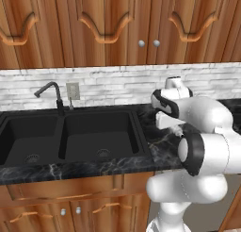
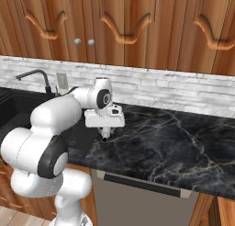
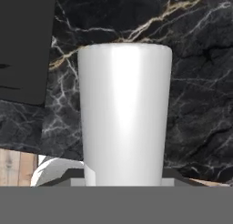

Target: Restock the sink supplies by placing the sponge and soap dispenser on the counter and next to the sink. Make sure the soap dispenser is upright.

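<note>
So the jaws are clamped on the soap dispenser (image 3: 124, 114), holding it just above the black counter (image 2: 174, 142), right beside the sink (image 1: 70, 136). Bottle's pale body points sideways at the back wall.

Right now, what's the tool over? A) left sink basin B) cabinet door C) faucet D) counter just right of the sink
D: the tool hangs above the black counter beside the sink, shut on the soap dispenser.
</note>
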{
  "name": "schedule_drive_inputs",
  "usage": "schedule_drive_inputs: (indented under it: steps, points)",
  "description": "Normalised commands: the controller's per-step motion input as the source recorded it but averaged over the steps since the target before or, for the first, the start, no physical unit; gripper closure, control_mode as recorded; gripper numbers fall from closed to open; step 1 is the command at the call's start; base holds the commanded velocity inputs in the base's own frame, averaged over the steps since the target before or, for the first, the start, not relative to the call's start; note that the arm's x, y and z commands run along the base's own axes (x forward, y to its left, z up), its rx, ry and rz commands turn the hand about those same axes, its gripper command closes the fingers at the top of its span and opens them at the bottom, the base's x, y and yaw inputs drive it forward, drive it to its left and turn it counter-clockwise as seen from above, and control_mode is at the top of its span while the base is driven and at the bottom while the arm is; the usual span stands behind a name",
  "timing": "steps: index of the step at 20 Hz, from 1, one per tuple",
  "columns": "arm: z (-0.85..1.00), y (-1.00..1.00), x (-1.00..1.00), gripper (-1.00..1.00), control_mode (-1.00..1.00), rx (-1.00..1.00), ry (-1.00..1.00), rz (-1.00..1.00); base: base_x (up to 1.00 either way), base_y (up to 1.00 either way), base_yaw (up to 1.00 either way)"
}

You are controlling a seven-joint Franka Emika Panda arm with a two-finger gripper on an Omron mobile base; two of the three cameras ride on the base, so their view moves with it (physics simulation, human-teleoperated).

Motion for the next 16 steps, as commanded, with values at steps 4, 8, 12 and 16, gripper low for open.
schedule_drive_inputs:
  steps: [4,8,12,16]
  points:
    - [-0.10,0.17,0.55,1.00,-1.00,-0.36,0.20,0.38,0.00,0.00,0.00]
    - [-0.20,0.02,0.46,1.00,-1.00,-0.37,0.33,0.44,0.00,0.00,0.00]
    - [-0.16,0.00,0.66,1.00,-1.00,-0.25,0.46,0.38,0.00,0.00,0.00]
    - [-0.27,0.00,0.71,1.00,-1.00,-0.22,0.52,0.31,0.00,0.00,0.00]
